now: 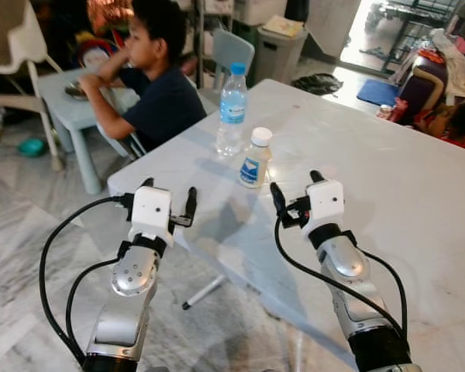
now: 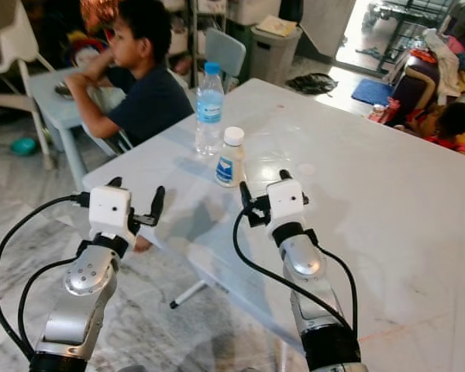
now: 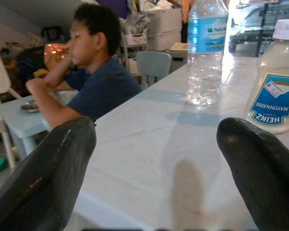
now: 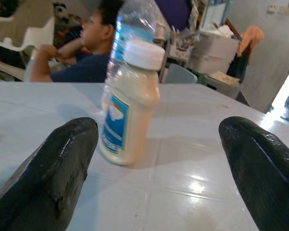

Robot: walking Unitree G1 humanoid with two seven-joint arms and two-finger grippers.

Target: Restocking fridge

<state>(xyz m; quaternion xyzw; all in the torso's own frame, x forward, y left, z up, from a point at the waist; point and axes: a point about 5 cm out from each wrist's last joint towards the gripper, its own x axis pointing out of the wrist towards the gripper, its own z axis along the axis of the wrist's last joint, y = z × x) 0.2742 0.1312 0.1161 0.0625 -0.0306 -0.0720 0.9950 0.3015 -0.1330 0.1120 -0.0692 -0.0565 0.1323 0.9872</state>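
Standing upright, mayonnaise bottle (image 1: 255, 159) points its cap upward.

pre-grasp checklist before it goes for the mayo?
1. Right gripper open: ok, fingers spread wide.
2. Mayonnaise bottle upright on the table, cap on: ok.
3. Bottle lined up between the right fingers: not ok, it sits off toward one finger in the right wrist view.
4. Water bottle apart from the mayonnaise: ok, it stands just behind, a likely bump risk.
5. Left gripper out of the way: ok, open at the table edge.
6. Person out of reach: cannot tell, seated beyond the table corner.
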